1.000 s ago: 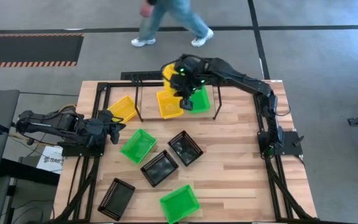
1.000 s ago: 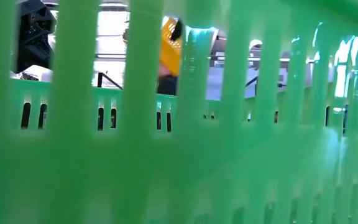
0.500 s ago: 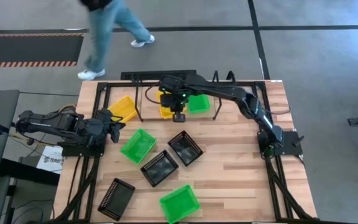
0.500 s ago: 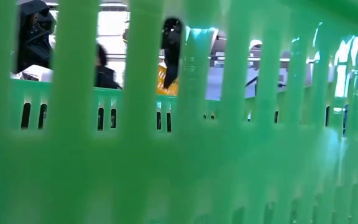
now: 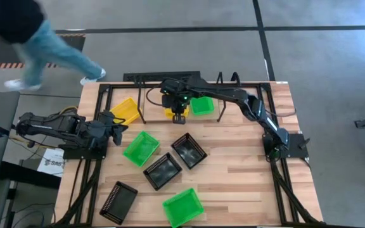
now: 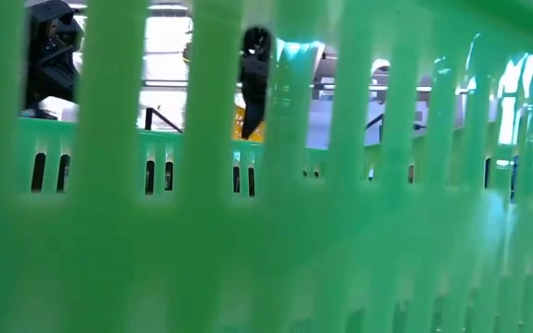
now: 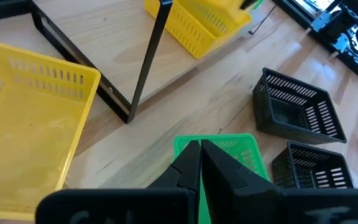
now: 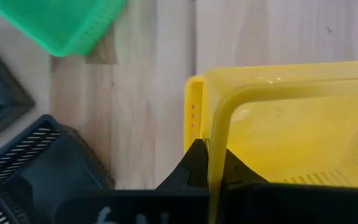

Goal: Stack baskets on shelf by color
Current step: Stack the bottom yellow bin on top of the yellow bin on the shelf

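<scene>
On the shelf (image 5: pixel 146 101), right tool (image 5: pixel 179 118) clamps a yellow basket's (image 8: pixel 278 124) wall, nested in another; green basket (image 5: pixel 202 105) beside it. Left tool (image 7: pixel 199 163) is together, empty.

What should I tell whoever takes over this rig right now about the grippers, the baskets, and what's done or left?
Right gripper: shut on the wall of a yellow basket, over the shelf middle.
Left gripper: shut, holding nothing, waiting at the table's left edge.
On the shelf: one green basket. Another yellow basket lies at the shelf's left end.
Left to do: two green baskets and three black baskets sit loose on the table.
</scene>
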Tool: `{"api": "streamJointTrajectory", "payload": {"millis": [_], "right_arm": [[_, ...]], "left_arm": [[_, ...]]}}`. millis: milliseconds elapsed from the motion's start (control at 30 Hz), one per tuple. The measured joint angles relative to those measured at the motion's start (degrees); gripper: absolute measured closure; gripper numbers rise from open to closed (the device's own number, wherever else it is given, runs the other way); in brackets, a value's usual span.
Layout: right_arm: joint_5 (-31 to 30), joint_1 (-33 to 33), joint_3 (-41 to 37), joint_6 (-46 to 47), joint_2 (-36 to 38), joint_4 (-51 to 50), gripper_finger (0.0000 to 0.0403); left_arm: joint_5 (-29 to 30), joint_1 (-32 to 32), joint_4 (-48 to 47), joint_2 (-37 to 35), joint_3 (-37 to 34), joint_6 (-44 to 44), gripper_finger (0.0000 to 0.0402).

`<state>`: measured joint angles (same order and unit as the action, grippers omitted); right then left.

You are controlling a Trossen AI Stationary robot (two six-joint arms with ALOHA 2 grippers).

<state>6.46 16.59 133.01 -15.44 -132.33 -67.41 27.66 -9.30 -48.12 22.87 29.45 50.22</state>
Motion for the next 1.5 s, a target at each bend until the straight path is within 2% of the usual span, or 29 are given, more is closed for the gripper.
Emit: {"api": "streamJointTrajectory", "payload": {"millis": [133,333,1500], "right_arm": [[-2.2,0.1,0.0,2.0,0.0,-1.8,0.0401],[-2.3,0.0,0.0,3.4,0.0,-4.7,0.0401],[-2.1,-0.5,0.0,11.1,0.0,-5.7,0.0401]], "left_arm": [[0.0,0.0,0.0,0.0,0.0,0.0,0.0401],[0.0,0.0,0.0,0.0,0.0,-1.1,0.0402],[0.1,0.0,0.0,0.0,0.0,-2.9,0.0402]]}}
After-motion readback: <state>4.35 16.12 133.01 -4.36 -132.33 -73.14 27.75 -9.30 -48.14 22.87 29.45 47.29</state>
